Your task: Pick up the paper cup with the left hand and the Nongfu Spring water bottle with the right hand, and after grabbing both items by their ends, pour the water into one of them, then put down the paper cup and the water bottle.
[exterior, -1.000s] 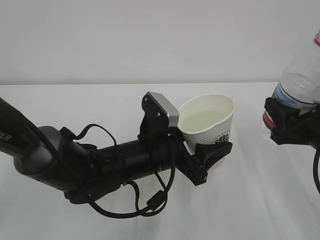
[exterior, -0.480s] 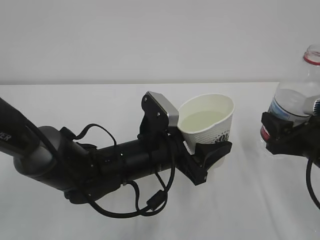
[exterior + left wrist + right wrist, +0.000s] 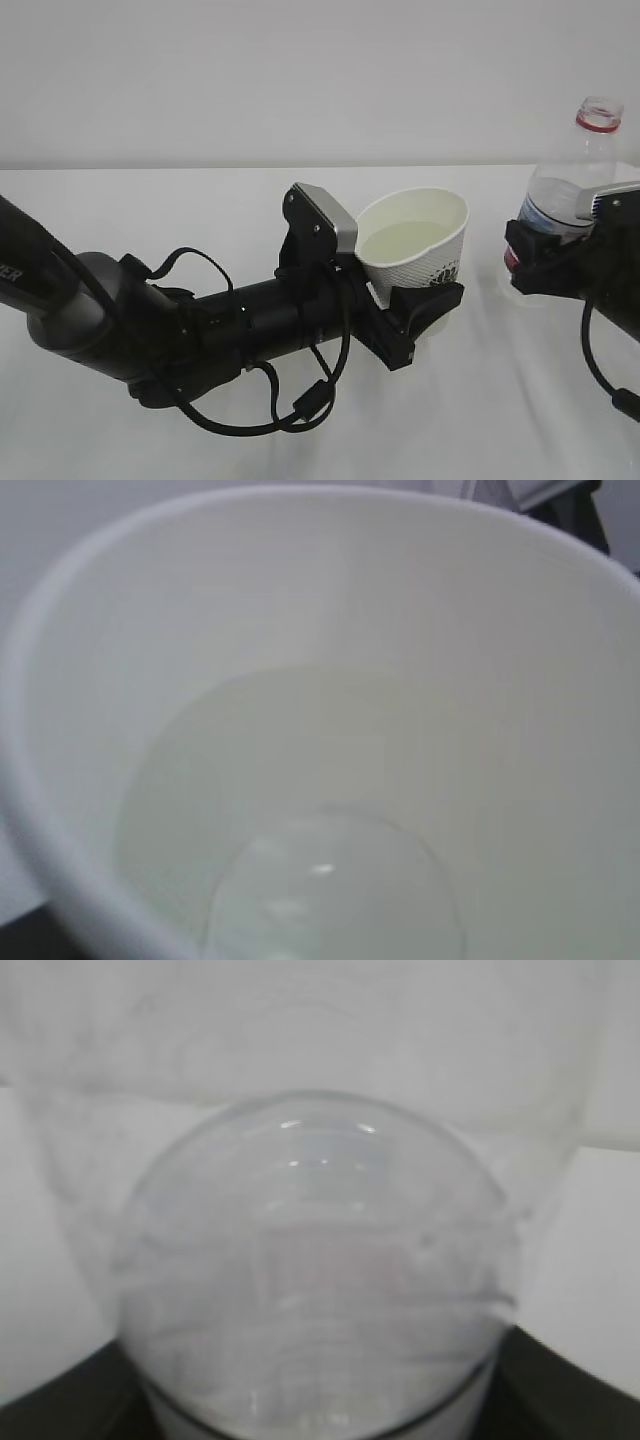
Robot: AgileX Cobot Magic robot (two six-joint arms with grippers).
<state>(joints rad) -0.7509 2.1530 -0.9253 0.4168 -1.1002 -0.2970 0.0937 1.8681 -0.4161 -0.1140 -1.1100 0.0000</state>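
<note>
Holding items: paper cup [image 3: 415,245] clamped in left hand [image 3: 420,318], water [image 3: 300,820] inside.
Right of the cup: Nongfu Spring water bottle [image 3: 570,190], upright, gripped by right hand [image 3: 545,262] above white desk [image 3: 480,420].

1. My left hand [image 3: 425,305] extends low from the left edge of the table [image 3: 150,200], fingers clamped around the paper cup [image 3: 415,245].
2. My right hand [image 3: 545,265] reaches in from the table's right edge, fingers gripping the Nongfu Spring water bottle [image 3: 575,180].
</note>
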